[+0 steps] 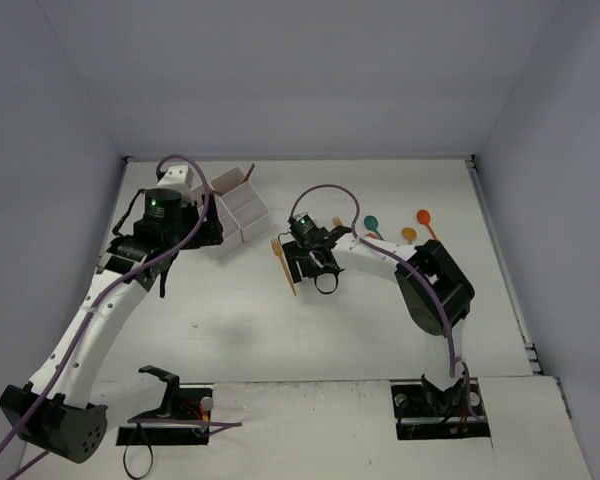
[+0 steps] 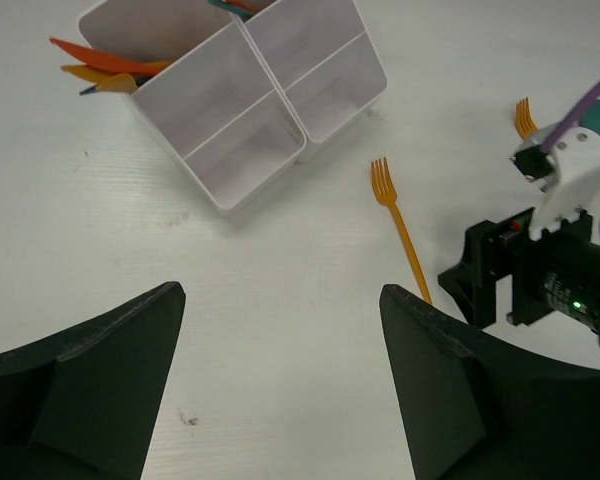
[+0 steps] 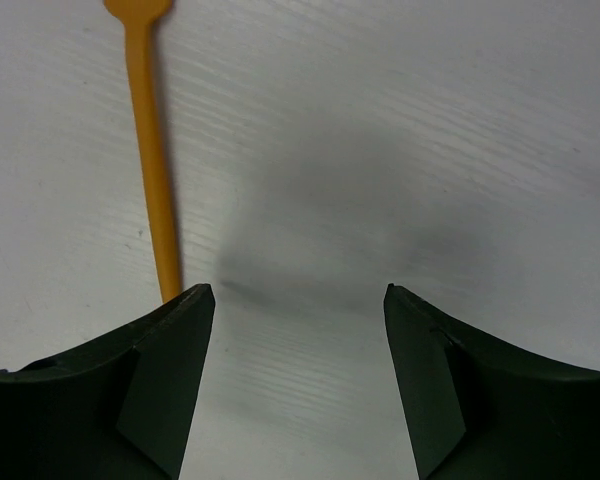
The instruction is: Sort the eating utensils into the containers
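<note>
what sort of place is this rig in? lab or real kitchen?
Most likely a lab test cell: white table boxed in by blank walls, two bolted-down arms, only props out: a compartment tray and some colourful plastic cutlery.

Both arms reach out over the tabletop (image 1: pixel 400 190), jaws apart and holding nothing.

The left arm (image 1: pixel 95 315) rises from its base at the near left corner and stretches toward the far left corner, its wrist bent so that the left gripper (image 2: pixel 280 290) looks down at the surface, its two dark fingers (image 2: pixel 110 380) set wide. The right arm (image 1: pixel 435 285) folds at the elbow near the right edge, and its forearm runs leftward to the middle of the tabletop. There the right gripper (image 3: pixel 298 290) points down close above the surface, its fingers (image 3: pixel 160 380) apart with only bare surface between them.
</note>
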### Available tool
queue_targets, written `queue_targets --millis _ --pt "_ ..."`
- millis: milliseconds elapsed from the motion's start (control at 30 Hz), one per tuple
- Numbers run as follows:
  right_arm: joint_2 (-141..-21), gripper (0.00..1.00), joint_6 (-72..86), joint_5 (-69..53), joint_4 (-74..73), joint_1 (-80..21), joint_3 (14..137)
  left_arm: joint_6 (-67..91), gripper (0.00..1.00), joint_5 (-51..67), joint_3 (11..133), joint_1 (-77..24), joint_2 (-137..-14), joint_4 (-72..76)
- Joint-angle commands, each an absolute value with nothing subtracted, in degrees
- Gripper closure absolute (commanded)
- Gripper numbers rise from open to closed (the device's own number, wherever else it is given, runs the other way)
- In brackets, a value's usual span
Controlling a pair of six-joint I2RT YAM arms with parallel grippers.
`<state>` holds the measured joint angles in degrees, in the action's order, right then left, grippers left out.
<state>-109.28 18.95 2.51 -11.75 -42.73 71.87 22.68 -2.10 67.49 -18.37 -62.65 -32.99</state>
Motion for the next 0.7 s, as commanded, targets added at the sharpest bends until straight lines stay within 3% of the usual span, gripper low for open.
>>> queue_targets --millis 0,467,667 --pt "-111.7 0.37 19.7 3.3 -11.2 -45.5 77.8 25.9 0.23 -0.7 66.8 -18.4 -58.5 -34.5" --pt "-115.3 0.45 20.2 5.2 -11.0 -47.5 82.5 30.4 0.23 2.3 61.9 -18.4 -55.3 -36.5" --pt "-107.1 0.46 21.4 10.1 -11.1 -42.8 75.4 31.5 0.24 4.2 65.2 -22.4 -65.3 -35.8"
